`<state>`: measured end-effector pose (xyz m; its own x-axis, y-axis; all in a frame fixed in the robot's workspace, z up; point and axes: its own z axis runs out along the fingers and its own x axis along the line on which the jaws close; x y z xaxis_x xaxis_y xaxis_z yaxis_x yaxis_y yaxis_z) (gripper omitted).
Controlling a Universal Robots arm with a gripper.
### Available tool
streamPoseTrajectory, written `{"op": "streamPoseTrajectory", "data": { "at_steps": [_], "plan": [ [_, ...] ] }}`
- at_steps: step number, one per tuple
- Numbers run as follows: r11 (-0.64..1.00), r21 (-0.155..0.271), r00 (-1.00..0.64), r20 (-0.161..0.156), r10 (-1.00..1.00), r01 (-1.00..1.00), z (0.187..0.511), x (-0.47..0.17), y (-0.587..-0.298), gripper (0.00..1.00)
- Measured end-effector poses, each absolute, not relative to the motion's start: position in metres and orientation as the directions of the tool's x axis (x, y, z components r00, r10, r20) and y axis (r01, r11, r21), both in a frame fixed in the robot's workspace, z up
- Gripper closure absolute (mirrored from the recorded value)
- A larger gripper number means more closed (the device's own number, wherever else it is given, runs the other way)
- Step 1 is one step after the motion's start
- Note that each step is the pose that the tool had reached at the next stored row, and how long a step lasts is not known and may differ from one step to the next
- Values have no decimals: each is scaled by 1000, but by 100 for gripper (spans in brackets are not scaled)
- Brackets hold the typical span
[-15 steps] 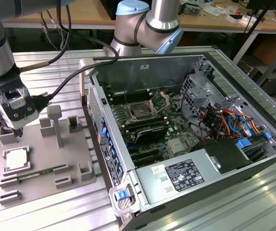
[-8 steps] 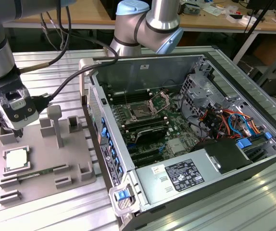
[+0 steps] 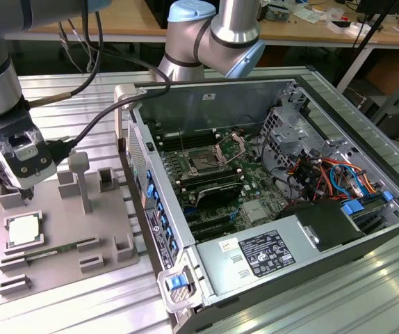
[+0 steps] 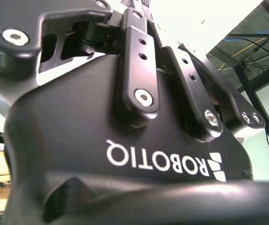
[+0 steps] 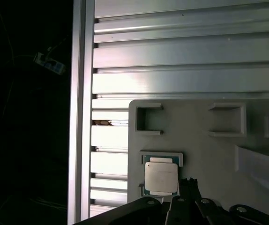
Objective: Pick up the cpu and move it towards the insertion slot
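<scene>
White lettering is noted on the black body of the gripper point(image 3: 24, 192) in the second wrist view, and a white printed label point(image 3: 265, 252) is noted on the power supply of the open computer case point(image 3: 338, 229); neither print is transcribed. The cpu point(image 3: 24, 229) is found lying flat in a square recess of the grey holder tray point(image 3: 109, 268), silvery top upward, at the tray's edge farthest from the case. The gripper is positioned over the tray, just above and beside the cpu; in the first wrist view its dark tip is seen at the chip's edge. It is shut on nothing, and the cpu is not seen lifted from its recess. A long green memory stick point(image 3: 53, 248) is seated in a tray groove near the cpu, and grey upright posts point(image 3: 81, 181) are observed on the tray between the cpu and the case. The insertion slot point(image 3: 203, 162) is located on the motherboard inside the case, which is set just beside the tray, at the exterior view's right. The tray's posts and the case wall point(image 3: 151, 202) are placed between the cpu and the slot. The tray is carried on a ribbed aluminium table point(image 5: 181, 70).
</scene>
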<state>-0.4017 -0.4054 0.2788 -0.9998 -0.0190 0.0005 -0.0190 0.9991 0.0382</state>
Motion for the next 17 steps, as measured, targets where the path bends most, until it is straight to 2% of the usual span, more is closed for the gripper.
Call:
{"op": "streamPoseTrajectory", "data": {
  "at_steps": [17],
  "plan": [
    [999, 38, -1000, 0, -19, -19, 275, -402, -406, 89]
  ]
}}
